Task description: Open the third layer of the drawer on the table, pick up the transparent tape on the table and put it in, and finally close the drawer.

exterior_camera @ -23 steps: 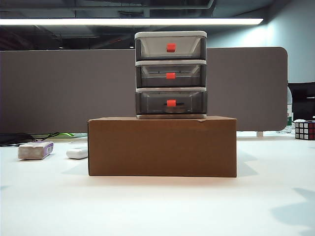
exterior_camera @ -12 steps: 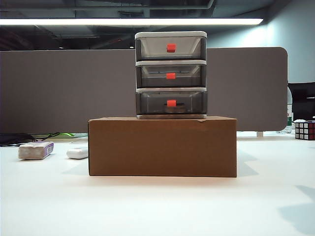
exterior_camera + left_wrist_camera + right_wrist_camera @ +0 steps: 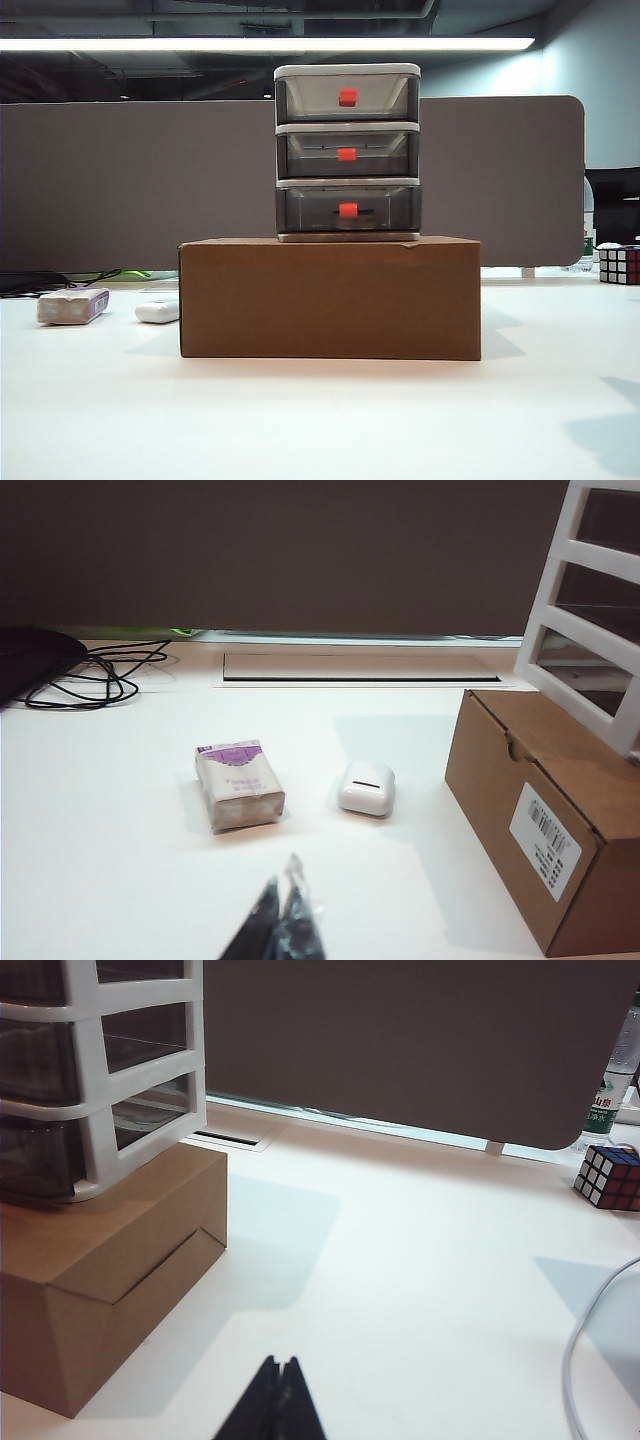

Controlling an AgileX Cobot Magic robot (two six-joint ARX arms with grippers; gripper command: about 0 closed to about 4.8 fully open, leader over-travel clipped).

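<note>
The drawer [image 3: 347, 150] stands on a brown cardboard box [image 3: 330, 298] in the middle of the white table [image 3: 320, 420]. All of its smoky-grey trays are pushed in. The third layer [image 3: 310, 208], the lowest tray, shows its red-orange handle [image 3: 347, 209]. The transparent tape is not in view. Neither arm shows in the exterior view. My left gripper [image 3: 285, 880] is shut above bare table, short of a white-and-purple block [image 3: 238, 783]. My right gripper [image 3: 280, 1365] is shut over bare table beside the box [image 3: 100, 1260] and drawer [image 3: 100, 1070]. The left one seems to hold something thin; the right one holds nothing.
The wrapped block [image 3: 72, 305] and a small white oval case [image 3: 157, 311] lie left of the box. A Rubik's cube [image 3: 619, 264] sits at the far right, near a bottle [image 3: 612, 1090]. Black cables [image 3: 90, 670] lie at the back left; a white cable [image 3: 590, 1340] runs along the right. A grey partition closes the back.
The shadow at the lower right of the exterior view has shifted slightly rightward. The drawer, box and small objects have not moved.
</note>
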